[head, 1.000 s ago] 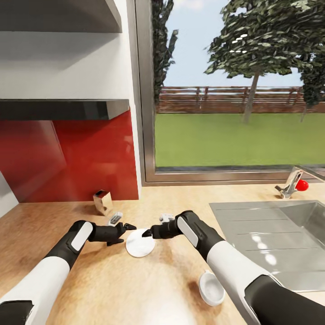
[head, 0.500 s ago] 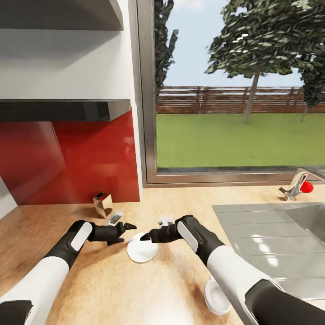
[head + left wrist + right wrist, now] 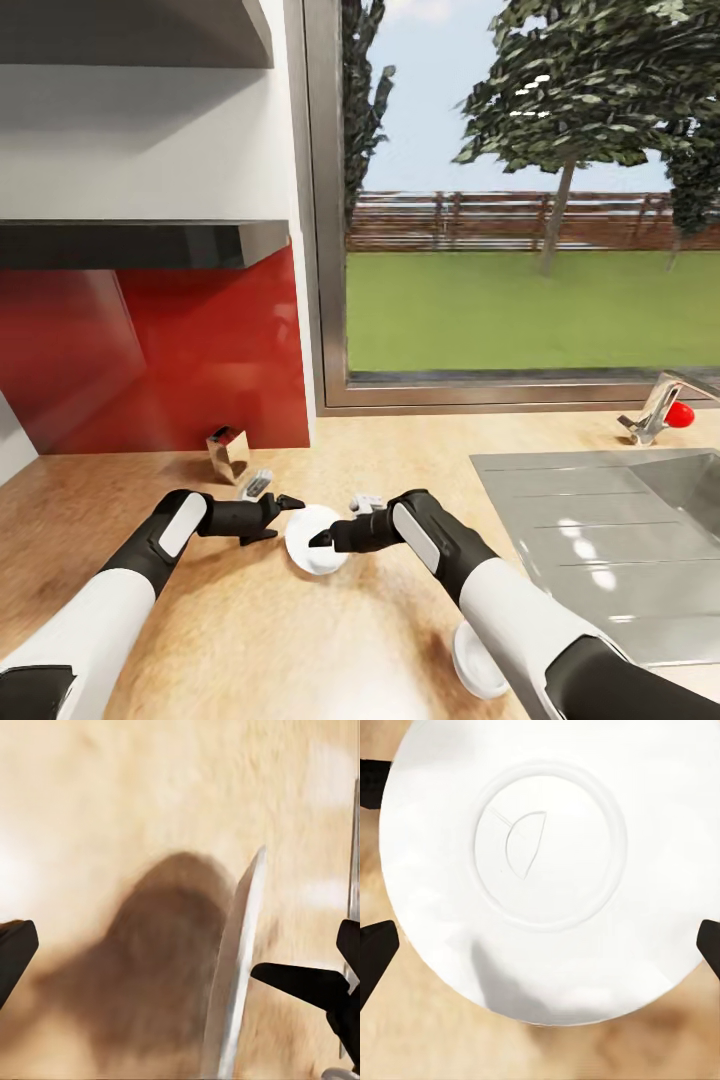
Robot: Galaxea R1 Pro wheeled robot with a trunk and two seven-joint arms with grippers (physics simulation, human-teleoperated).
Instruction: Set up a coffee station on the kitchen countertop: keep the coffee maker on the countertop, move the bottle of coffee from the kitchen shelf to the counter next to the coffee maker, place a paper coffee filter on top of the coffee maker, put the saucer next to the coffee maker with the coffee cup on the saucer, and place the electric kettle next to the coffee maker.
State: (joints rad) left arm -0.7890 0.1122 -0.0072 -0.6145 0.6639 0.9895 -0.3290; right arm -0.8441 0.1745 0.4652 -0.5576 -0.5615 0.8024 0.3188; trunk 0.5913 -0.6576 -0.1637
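Left gripper (image 3: pixel 285 505): fingers apart, empty, hovering just beside saucer (image 3: pixel 314 538). Saucer mid-surface (image 3: pixel 250 640), between both grippers, tilted off beige top, one edge raised. Right gripper (image 3: pixel 322 540): fingers spread at saucer's rim; whether gripping, cannot tell. Coffee cup (image 3: pixel 478 658) near right forearm, lying on surface. Judgement: saucer light, stiff, glazed, slippery, chips easily; pinch across thin rim, lift slowly.

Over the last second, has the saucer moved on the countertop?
Yes. The saucer has tipped up but stayed roughly in place between the grippers.
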